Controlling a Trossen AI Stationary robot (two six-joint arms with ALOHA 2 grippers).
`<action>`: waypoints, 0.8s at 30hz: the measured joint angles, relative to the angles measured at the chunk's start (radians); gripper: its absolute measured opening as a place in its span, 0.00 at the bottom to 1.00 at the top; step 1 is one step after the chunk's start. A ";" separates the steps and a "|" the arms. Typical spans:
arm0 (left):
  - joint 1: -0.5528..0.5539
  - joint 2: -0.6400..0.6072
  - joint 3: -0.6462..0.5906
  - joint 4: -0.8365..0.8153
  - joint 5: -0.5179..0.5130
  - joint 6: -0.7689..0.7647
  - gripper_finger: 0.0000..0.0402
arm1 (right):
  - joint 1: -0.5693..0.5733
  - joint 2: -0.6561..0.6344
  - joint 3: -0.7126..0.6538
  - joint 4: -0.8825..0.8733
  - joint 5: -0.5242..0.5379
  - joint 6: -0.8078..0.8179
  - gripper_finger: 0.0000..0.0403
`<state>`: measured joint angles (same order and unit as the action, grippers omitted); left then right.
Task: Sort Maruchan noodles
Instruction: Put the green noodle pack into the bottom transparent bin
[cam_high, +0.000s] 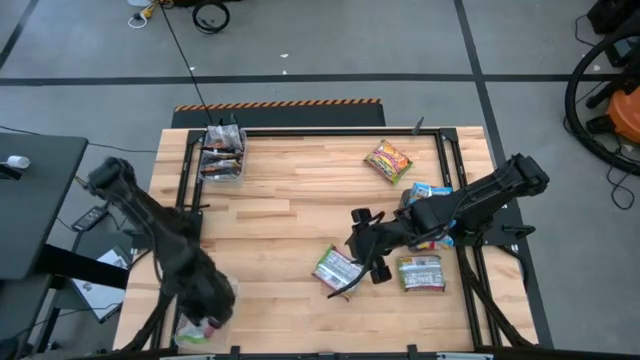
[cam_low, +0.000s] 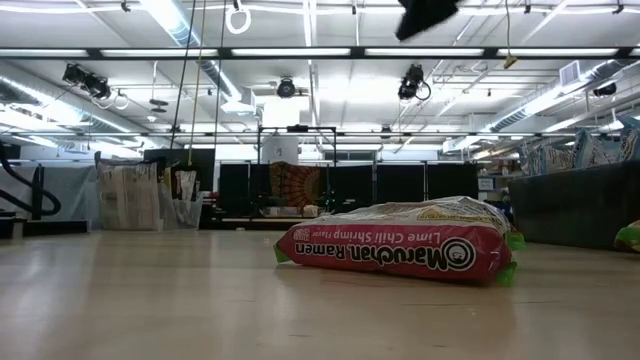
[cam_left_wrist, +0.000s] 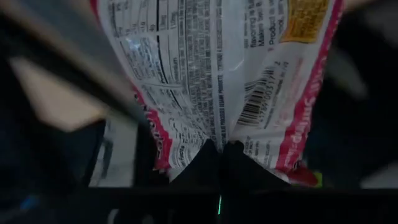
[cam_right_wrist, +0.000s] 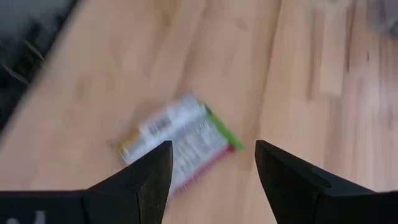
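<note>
On the wooden table (cam_high: 290, 200), the right tool (cam_high: 362, 250) hovered with fingers apart above a green-white packet (cam_high: 337, 269) at five o'clock, while the left tool (cam_high: 205, 318) hung at seven o'clock over a packet (cam_high: 192, 334) at the table's edge.

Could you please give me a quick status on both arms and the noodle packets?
Left end effector shut on a packet. Right end effector open above green-edged packet. Nothing in the way.

Light: bright, even, from long ceiling tube lamps (cam_low: 330, 52) | Glare: pale sheen on light wooden tabletop (cam_low: 150, 300) | Shadows: soft, short | Blur: both wrist views smeared, white-and-red printed plastic noodle packet (cam_left_wrist: 217, 74) dim, close, unsharp | Low view: crisp
</note>
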<state>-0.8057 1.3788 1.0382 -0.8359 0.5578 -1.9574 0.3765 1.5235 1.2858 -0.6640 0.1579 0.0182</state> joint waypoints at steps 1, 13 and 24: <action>0.028 -0.035 0.000 -0.024 0.062 0.036 0.01 | 0.002 -0.002 0.000 0.030 -0.010 0.008 0.58; 0.331 -0.104 -0.091 -0.172 0.545 0.508 0.01 | 0.072 0.027 0.001 0.238 0.070 0.161 0.58; 0.341 0.022 -0.261 0.092 0.586 0.496 0.01 | 0.118 0.029 0.000 0.243 0.162 0.222 0.58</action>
<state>-0.4643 1.4005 0.7773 -0.7441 1.1433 -1.4617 0.4948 1.5528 1.2861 -0.4206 0.3195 0.2405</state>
